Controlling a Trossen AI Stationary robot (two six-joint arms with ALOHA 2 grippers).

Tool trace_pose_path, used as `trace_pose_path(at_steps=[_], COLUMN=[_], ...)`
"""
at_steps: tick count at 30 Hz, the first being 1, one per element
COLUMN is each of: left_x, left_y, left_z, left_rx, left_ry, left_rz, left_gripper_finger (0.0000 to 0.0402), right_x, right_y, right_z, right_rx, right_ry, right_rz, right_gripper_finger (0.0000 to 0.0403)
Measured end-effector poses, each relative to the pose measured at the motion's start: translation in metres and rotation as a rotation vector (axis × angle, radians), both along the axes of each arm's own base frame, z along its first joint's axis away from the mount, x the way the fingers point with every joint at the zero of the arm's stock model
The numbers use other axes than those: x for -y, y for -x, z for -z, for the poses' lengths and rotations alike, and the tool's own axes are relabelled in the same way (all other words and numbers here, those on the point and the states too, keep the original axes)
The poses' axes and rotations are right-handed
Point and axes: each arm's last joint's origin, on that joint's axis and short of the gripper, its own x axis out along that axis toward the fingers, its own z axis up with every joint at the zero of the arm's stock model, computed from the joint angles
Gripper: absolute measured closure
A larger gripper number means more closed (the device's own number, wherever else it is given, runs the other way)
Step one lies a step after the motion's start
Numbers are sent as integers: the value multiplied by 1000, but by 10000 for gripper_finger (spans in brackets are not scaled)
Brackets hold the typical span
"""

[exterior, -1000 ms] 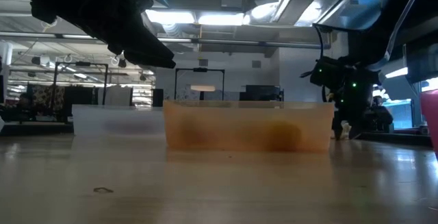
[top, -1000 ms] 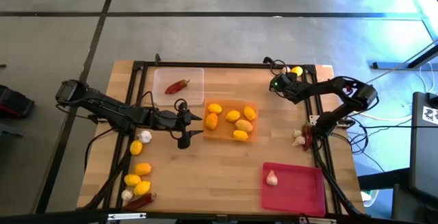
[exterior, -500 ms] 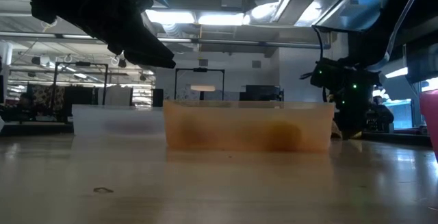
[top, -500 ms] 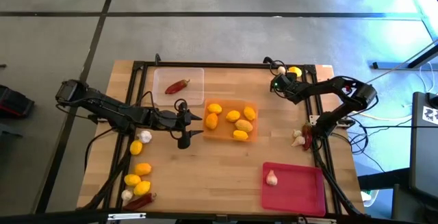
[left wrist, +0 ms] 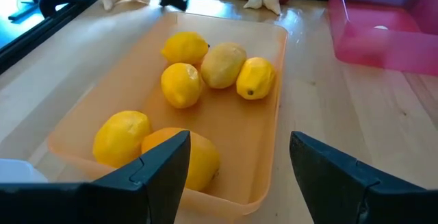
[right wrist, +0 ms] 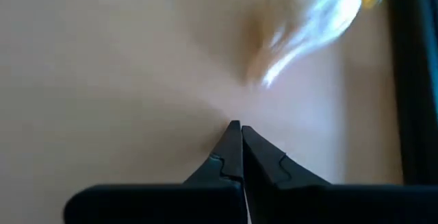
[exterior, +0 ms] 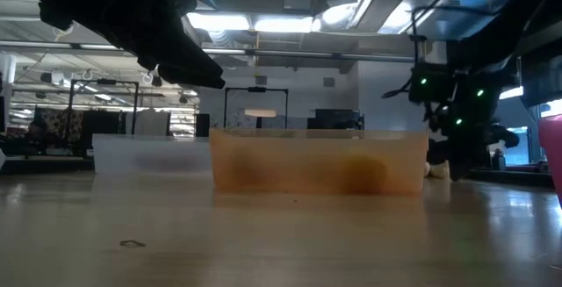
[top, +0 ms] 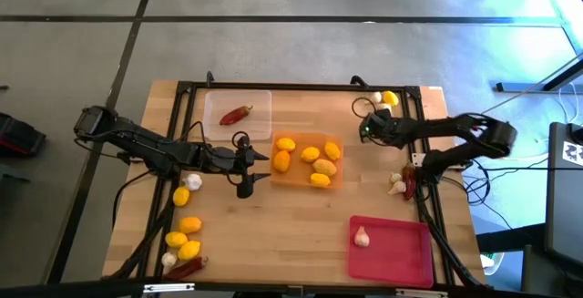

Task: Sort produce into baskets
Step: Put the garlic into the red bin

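Note:
The orange tray (top: 339, 178) holds several lemons (left wrist: 220, 64). A chili (top: 236, 114) lies in the clear tray (top: 260, 99), and a garlic bulb (top: 362, 237) in the red-pink tray (top: 401, 262). My left gripper (top: 262, 168) hangs open just left of the orange tray, above the table. My right gripper (top: 366, 130) is shut on nothing over bare table, right of the orange tray's far end. A garlic bulb (top: 376, 97) and a lemon (top: 391, 97) lie beyond it at the far right edge.
Several lemons (top: 185, 234), two garlic bulbs (top: 194, 181) and a chili (top: 187, 268) lie loose at the near left. More garlic (top: 396, 186) and a chili (top: 409, 181) sit by the right rail. A black frame (top: 273, 86) borders the table.
My right gripper has drawn back from the garlic and lemon at the far right edge, toward the near edge and slightly up, rolling its wrist as it went. Both items stay on the table.

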Motion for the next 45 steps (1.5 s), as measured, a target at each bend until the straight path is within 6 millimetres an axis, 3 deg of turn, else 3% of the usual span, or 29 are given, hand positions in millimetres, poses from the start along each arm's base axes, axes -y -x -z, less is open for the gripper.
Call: trace_pose_path(at_steps=[7, 16, 20, 25, 29, 36, 41, 45], left_x=[0, 0, 0, 0, 0, 0, 0, 0], left_y=[0, 0, 0, 0, 0, 0, 0, 0], left_z=[0, 0, 0, 0, 0, 0, 0, 0], left_rx=[-2, -4, -4, -2, -3, -3, -3, -3], left_ry=[0, -6, -8, -9, -16, -19, -23, -21], left_rz=[0, 2, 4, 4, 8, 9, 11, 10], left_gripper_finger=[155, 155, 155, 155, 155, 155, 155, 155], right_x=[-24, -49, -50, -40, -26, 7, 31, 43], right_y=[9, 27, 32, 27, 26, 30, 29, 31], right_z=[-30, -48, -51, -56, -58, -59, -51, -41], right_rx=[140, 187, 158, 178, 168, 151, 214, 188], right_ry=[-122, -293, -242, -56, 56, 196, 162, 143], right_rz=[-129, -275, -263, -196, -138, 16, 46, 83], right_gripper_finger=[402, 402, 402, 396, 348, 193, 102, 61])
